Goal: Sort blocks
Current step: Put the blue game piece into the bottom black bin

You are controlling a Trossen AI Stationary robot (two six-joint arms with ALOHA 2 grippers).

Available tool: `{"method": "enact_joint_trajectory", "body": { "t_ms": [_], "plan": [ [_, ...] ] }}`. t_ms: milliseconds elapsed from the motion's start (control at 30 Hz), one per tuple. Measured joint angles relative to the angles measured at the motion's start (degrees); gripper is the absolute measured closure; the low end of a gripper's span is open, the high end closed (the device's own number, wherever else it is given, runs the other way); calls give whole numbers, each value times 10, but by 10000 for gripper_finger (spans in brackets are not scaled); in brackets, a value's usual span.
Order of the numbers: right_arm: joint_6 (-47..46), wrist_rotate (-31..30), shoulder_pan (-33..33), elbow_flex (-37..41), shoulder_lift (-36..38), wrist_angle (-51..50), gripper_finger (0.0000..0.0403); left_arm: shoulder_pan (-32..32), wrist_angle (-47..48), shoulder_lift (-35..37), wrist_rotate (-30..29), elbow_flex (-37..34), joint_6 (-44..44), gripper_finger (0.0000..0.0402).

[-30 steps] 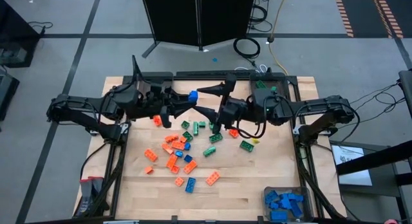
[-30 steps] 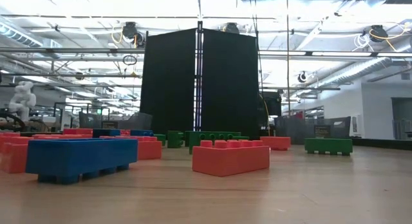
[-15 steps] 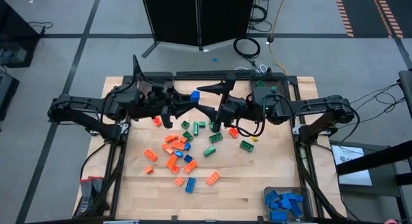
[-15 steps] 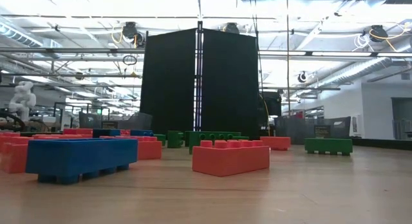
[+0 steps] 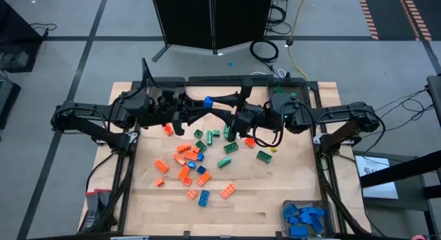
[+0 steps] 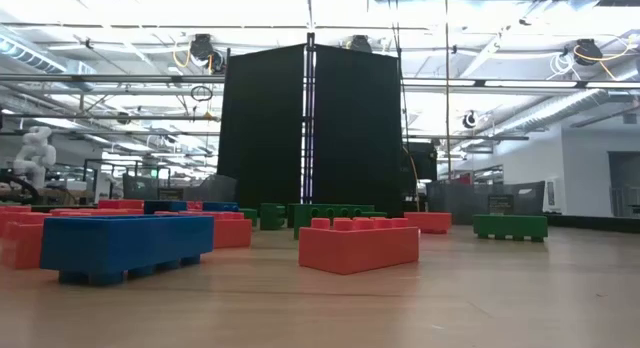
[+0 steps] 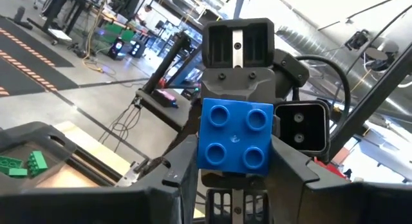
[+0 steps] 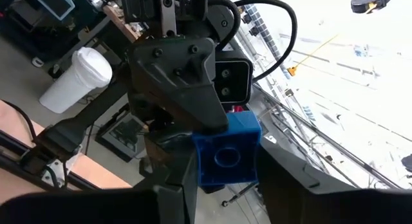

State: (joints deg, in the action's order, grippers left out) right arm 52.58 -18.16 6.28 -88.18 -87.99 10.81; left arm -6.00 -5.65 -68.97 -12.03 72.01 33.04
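High over the table's far middle, a blue square block [image 5: 207, 102] with four studs hangs between my two grippers. My left gripper [image 5: 201, 105] comes at it from the left and is shut on it. From the right, my right gripper [image 5: 216, 102] is shut on it too. The studs [image 7: 235, 135] face the left wrist view and the hollow underside [image 8: 226, 158] faces the right wrist view. Several loose orange, green and blue blocks [image 5: 200, 157] lie flat on the wooden table [image 5: 275, 192] below. My left gripper pinches the blue block's two opposite side walls [image 7: 201, 147] between its two fingers [image 7: 177, 182], which come level from the table's left. The block is lifted clear, studs toward this arm. My right gripper pinches the block's other pair of side walls [image 8: 201, 166] between its two fingers [image 8: 177, 179], coming level from the table's right. Its fingers stand crosswise to the left gripper's. The block's hollow underside faces this arm.
A clear bin [image 5: 305, 218] holding blue blocks stands at the table's near right corner. In the low view an orange block [image 6: 358, 244] and a blue block [image 6: 125, 246] lie close to the camera. A black panel [image 5: 210, 19] stands beyond the far edge.
My right gripper's fingers, spread wide above and below the blue block a second ago, have shut onto it. Both arms have kept their place, and the block stays lifted in my left gripper.
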Motion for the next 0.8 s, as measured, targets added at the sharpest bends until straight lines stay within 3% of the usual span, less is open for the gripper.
{"method": "enact_joint_trajectory", "body": {
  "t_ms": [200,533,633,800],
  "plan": [
    [-4,-14,0,0,0,0,287,0,1,0,-3,0,-2,269],
    [-13,-34,0,0,0,2,288,0,4,0,5,0,-23,92],
    [-9,-41,0,0,0,8,285,-1,4,2,19,0,-20,63],
    [35,-123,1,0,4,13,283,-4,61,26,6,0,-37,51]
  ]
}}
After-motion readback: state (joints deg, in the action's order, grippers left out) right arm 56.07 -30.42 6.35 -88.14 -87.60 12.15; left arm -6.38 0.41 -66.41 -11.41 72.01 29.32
